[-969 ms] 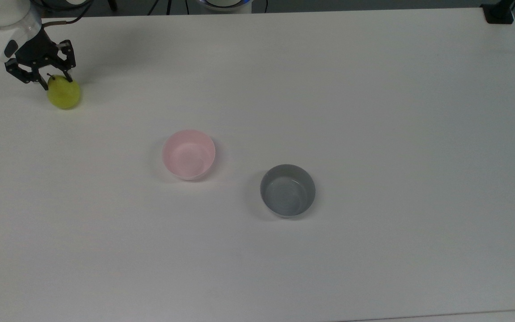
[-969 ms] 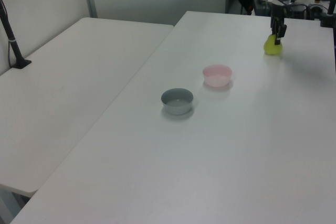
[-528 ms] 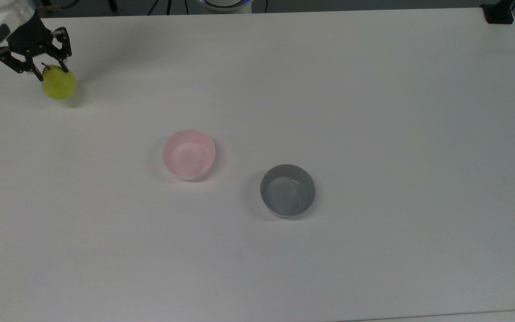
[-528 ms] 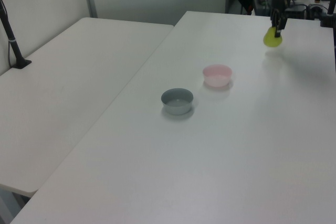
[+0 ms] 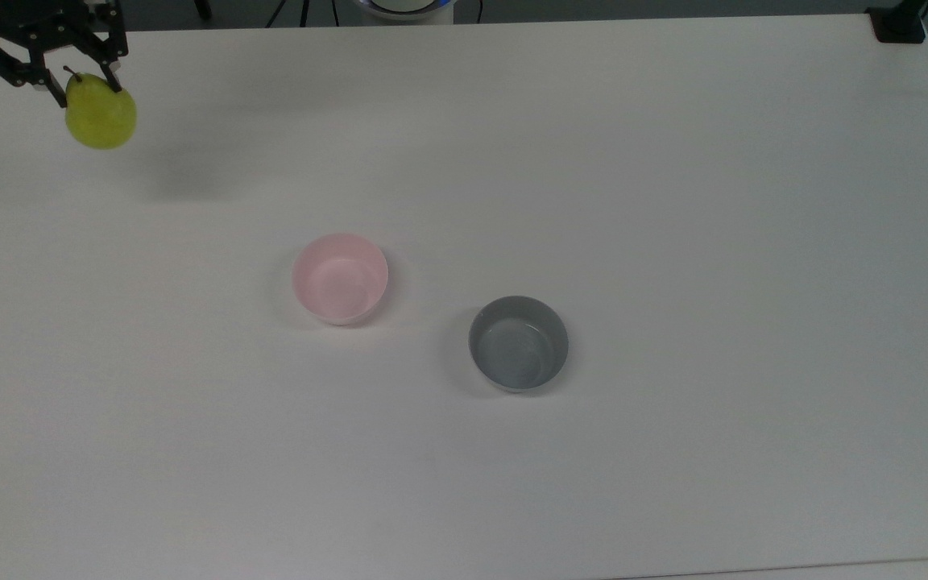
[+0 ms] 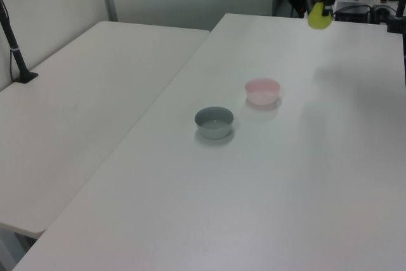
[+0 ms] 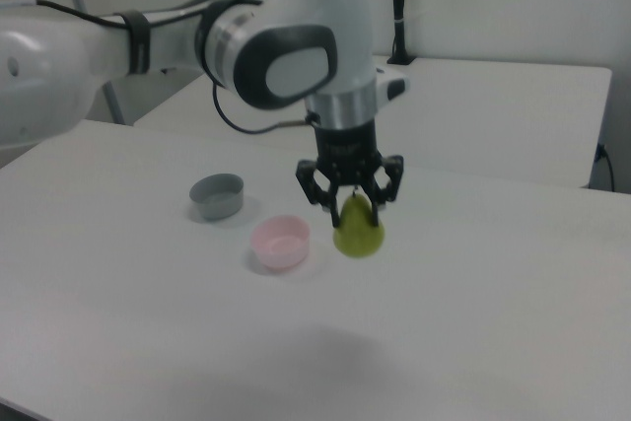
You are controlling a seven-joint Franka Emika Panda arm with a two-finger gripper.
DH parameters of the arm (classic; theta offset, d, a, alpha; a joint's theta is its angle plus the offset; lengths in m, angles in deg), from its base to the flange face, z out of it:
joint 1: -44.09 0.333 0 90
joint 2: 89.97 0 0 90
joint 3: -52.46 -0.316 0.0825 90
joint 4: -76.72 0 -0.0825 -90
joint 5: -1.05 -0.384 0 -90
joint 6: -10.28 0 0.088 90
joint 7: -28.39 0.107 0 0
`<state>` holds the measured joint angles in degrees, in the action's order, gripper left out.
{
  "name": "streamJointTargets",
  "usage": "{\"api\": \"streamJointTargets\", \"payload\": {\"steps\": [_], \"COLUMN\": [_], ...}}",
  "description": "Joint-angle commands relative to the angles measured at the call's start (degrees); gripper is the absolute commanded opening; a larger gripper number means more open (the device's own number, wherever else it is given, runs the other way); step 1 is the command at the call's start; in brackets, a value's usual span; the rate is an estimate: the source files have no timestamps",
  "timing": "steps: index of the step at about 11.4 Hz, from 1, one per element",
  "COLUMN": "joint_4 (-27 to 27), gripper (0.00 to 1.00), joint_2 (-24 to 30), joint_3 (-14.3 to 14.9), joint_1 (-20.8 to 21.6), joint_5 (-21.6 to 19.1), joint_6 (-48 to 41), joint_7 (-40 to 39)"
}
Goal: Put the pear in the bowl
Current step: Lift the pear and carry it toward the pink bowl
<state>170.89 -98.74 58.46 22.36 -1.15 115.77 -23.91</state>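
One small, glossy yellow-green pear hangs in the air at the upper left of the top view, its shadow lying apart from it on the tabletop below; in the right view it floats just right of centre, clear of the surface. Clamped on its narrow upper end, right by the short dark stem, is the black two-finger gripper of the white robot arm, so the fruit is firmly pinched and carried from its top.

Well apart from it, near the middle of the top view, stands the small round pale pink plastic bowl, with nothing in it. A similar round grey bowl sits near it, lower and to the top view's right. Both rest on the wide white table.

By my judgement the lift is done and the carry is in hand. Next the arm should travel over the pink rim, not the grey one, lower the fruit inside, then release
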Motion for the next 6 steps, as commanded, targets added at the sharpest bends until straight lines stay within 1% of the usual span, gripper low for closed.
{"api": "streamJointTargets", "payload": {"steps": [1, 3, 6], "joint_4": [-5.7, -5.7, -5.5], "gripper": [0.0, 0.0, 0.0], "joint_2": [0.9, 2.9, 3.2], "joint_3": [0.4, 0.4, 0.4], "joint_1": [4.3, 8.2, 14.8], "joint_5": [0.4, 0.4, 0.3], "joint_6": [-7.0, -7.0, -6.4], "joint_7": [8.7, 14.6, 26.6]}}
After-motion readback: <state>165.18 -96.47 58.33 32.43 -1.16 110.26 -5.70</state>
